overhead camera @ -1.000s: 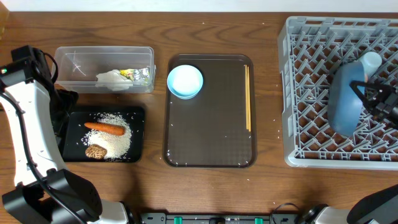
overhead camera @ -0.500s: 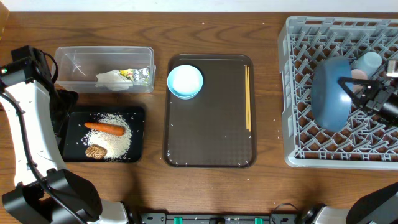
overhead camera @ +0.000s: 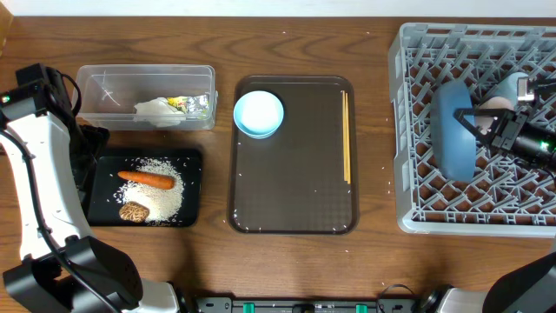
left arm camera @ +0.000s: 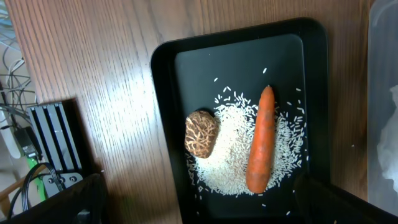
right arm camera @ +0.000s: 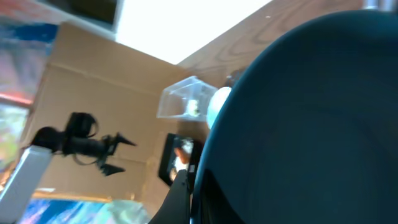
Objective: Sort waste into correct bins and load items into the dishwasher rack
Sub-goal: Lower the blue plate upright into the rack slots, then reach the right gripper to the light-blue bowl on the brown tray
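Note:
The dark-blue plate (overhead camera: 453, 130) stands nearly on edge in the grey dishwasher rack (overhead camera: 417, 187), with my right gripper (overhead camera: 477, 123) shut on its rim. In the right wrist view the plate (right arm camera: 298, 124) fills the right half of the frame, one finger (right arm camera: 185, 193) against its edge. Behind it in the rack sit a pale pinkish cup (overhead camera: 496, 106) and a light-blue cup (overhead camera: 514, 86). My left gripper (left arm camera: 199, 214) hangs open above the black tray (left arm camera: 163, 93), which holds rice (left arm camera: 227, 149), a carrot (left arm camera: 261, 146) and a brown lump (left arm camera: 201, 132). The clear tub (overhead camera: 143, 78) holds tissue (overhead camera: 156, 109), a wrapper (overhead camera: 179, 103) and foil (overhead camera: 203, 105).
A brown serving tray (overhead camera: 295, 200) lies mid-table with a light-blue bowl (overhead camera: 258, 114) at its far left corner and wooden chopsticks (overhead camera: 346, 135) along its right side. The left arm's white links (overhead camera: 39, 174) stand just left of the black tray.
The right gripper has tipped the plate from a broad, tilted face to nearly on edge and shifted it a little left in the rack, uncovering the cups. The left arm has stayed still.

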Controlling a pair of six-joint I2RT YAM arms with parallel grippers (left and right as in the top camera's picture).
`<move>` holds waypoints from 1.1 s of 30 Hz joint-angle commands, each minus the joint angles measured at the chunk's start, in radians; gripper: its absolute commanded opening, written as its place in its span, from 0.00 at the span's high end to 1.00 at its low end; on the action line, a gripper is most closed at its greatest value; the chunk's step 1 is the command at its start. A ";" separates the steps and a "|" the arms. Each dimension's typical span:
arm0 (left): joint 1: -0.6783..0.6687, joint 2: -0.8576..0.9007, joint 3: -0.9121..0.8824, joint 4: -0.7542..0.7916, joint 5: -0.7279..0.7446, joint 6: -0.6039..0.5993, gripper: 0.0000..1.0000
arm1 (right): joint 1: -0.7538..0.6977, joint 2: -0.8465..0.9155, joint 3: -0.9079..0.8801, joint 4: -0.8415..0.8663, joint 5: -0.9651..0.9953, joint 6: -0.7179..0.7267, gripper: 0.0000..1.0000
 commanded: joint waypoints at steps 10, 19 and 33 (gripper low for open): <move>0.004 -0.003 0.002 -0.006 -0.002 -0.012 0.02 | -0.043 -0.001 0.001 0.075 0.190 0.172 0.99; 0.004 -0.003 0.002 -0.006 -0.002 -0.012 0.02 | -0.084 -0.055 0.021 0.113 0.535 0.324 0.96; 0.004 -0.003 0.002 -0.006 -0.002 -0.012 0.02 | -0.082 -0.186 0.021 0.109 0.868 0.472 0.04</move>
